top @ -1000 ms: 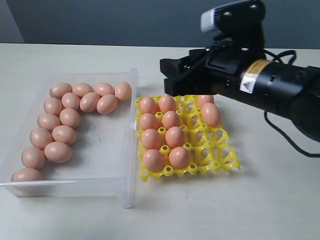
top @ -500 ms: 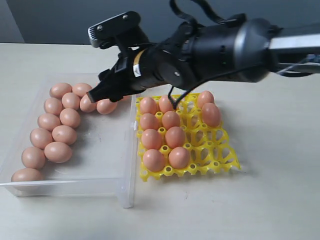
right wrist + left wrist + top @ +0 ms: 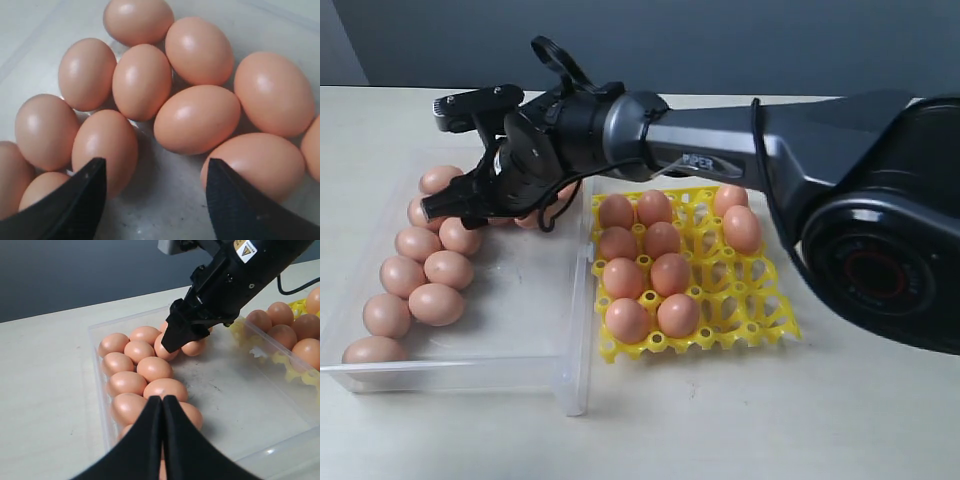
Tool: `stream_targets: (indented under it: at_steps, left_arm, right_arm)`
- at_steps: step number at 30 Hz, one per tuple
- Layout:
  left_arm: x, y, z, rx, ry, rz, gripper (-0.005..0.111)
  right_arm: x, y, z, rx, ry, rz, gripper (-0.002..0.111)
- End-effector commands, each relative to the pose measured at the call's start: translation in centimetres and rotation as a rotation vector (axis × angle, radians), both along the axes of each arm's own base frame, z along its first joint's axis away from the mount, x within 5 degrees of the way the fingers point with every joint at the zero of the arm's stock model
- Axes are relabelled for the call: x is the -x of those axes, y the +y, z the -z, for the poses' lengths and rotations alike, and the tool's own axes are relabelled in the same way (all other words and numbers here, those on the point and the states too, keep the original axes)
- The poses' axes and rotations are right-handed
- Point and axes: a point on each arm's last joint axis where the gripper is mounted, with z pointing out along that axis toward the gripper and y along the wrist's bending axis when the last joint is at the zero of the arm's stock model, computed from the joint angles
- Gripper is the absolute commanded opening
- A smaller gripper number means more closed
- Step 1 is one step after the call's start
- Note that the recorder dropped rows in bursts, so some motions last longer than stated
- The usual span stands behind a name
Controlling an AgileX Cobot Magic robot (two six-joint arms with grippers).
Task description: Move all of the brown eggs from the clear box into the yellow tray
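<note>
Our black-and-grey right arm (image 3: 720,140) reaches way across to the left, right black two-finger gripper (image 3: 155,170) tilted down, jaws spread wide. Our left black gripper (image 3: 162,407) has its jaws pressed together.

Black right gripper (image 3: 156,200), yellow warning label (image 3: 243,246)

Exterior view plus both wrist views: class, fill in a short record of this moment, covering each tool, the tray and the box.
right tool: open, empty, poised over the brown eggs at the far end of the clear box
left tool: shut, holding nothing
yellow tray: ten eggs seated, other cups empty
clear box contents: many eggs left, some hidden behind the arm
task state: unfinished
</note>
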Motion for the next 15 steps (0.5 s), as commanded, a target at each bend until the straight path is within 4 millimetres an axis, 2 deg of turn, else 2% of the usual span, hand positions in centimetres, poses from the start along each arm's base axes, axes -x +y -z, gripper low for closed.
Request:
stream_targets:
  at_steps: [1,5,11,15]
  left_arm:
    - [0.0,0.0,0.0,0.004,-0.011,0.001,0.000]
    - [0.0,0.0,0.0,0.004,-0.011,0.001,0.000]
    - [0.0,0.0,0.0,0.004,-0.011,0.001,0.000]
    - [0.0,0.0,0.0,0.004,-0.011,0.001,0.000]
  right_arm:
    - [-0.7,0.4,0.5,0.051,0.021,0.009,0.057]
    - [-0.7,0.4,1.0,0.047,0.042,0.022,0.057]
    - [-0.3,1.2,1.0,0.081,-0.049,-0.107,0.057]
    - [-0.7,1.2,2.2,0.111,-0.078,-0.139,0.057]
